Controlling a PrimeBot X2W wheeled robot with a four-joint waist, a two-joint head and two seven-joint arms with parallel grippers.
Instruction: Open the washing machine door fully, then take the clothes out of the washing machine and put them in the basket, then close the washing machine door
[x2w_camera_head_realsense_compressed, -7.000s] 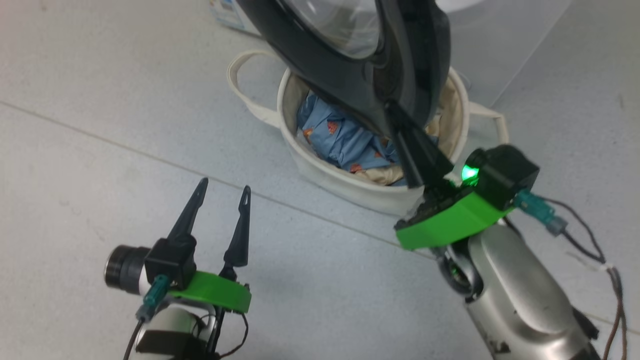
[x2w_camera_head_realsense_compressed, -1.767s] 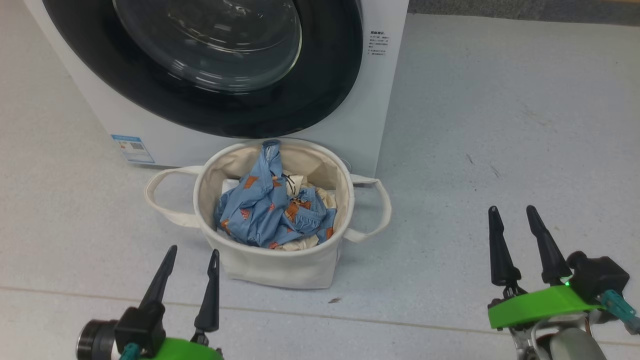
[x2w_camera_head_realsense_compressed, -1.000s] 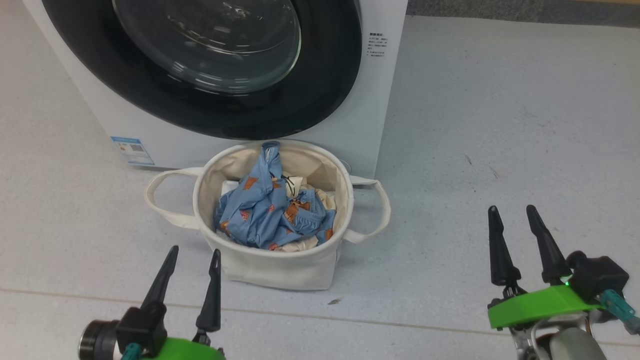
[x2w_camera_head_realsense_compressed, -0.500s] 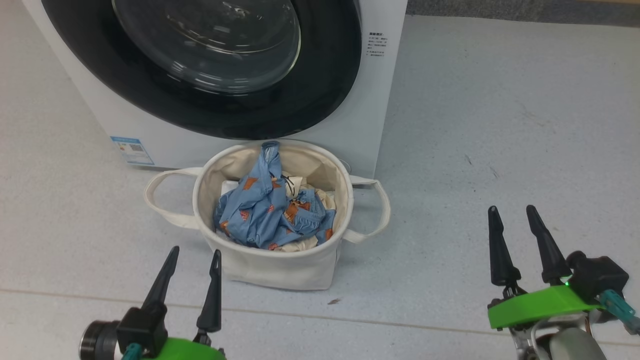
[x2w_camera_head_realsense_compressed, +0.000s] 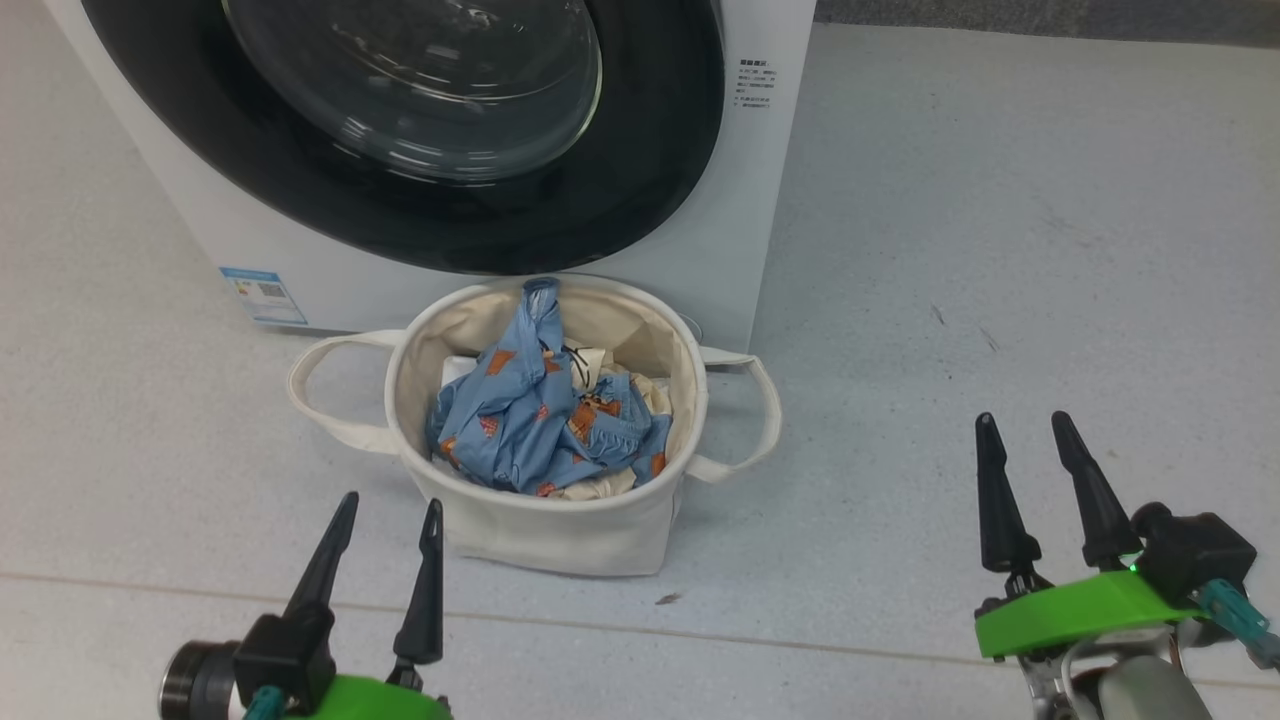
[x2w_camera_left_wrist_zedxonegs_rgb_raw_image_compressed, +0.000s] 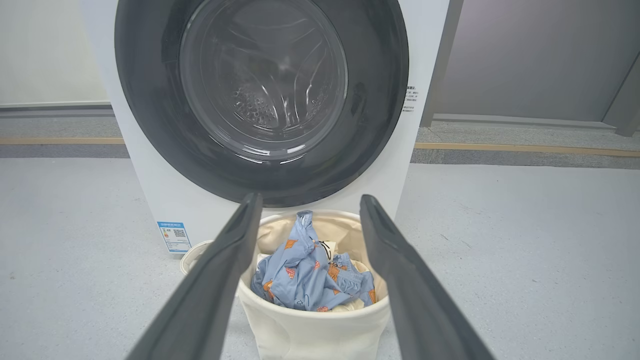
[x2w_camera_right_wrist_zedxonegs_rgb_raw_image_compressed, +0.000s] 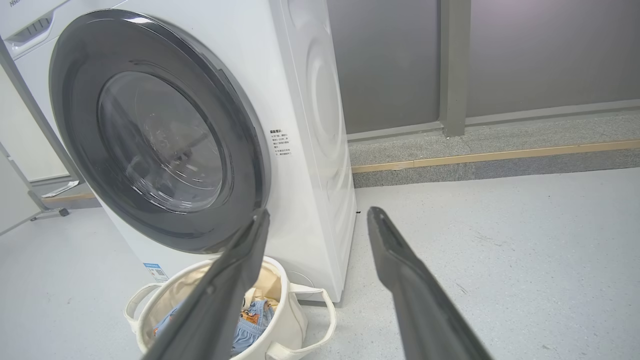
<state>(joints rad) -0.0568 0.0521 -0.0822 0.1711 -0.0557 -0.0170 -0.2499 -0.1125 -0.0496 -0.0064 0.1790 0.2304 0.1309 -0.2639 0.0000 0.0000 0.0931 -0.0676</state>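
At lower left, left gripper (x2w_camera_head_realsense_compressed: 392, 502), its two long dark fingers (x2w_camera_head_realsense_compressed: 325, 552) spread wide on nothing, parked short of the load, presumably for want of anything left to grasp. Further in, white front-loading washing machine (x2w_camera_head_realsense_compressed: 742, 235), with large round washing machine door of glossy black ring and bulging clear glass (x2w_camera_head_realsense_compressed: 420, 110) lying flush against the front, shut by the look of it; behind the glass, perforated steel drum (x2w_camera_left_wrist_zedxonegs_rgb_raw_image_compressed: 255, 102), bare as far as visible. Directly below the door, close against the machine's front, round cream canvas basket (x2w_camera_head_realsense_compressed: 560, 535) on the grey floor (x2w_camera_head_realsense_compressed: 1000, 250), placed there presumably for a short drop from drum to basket. Inside, crumpled light blue clothes with orange-brown prints (x2w_camera_head_realsense_compressed: 540, 430) over cream-yellow fabric, one end draped up the far wall. At lower right, well apart from the basket, right gripper (x2w_camera_head_realsense_compressed: 1023, 420), jaws likewise parted and empty. By judgement, all three steps done. Count: one machine, one door, one drum, one basket with two loop handles (x2w_camera_head_realsense_compressed: 322, 395), two grippers, four fingers; garments too tangled to number.
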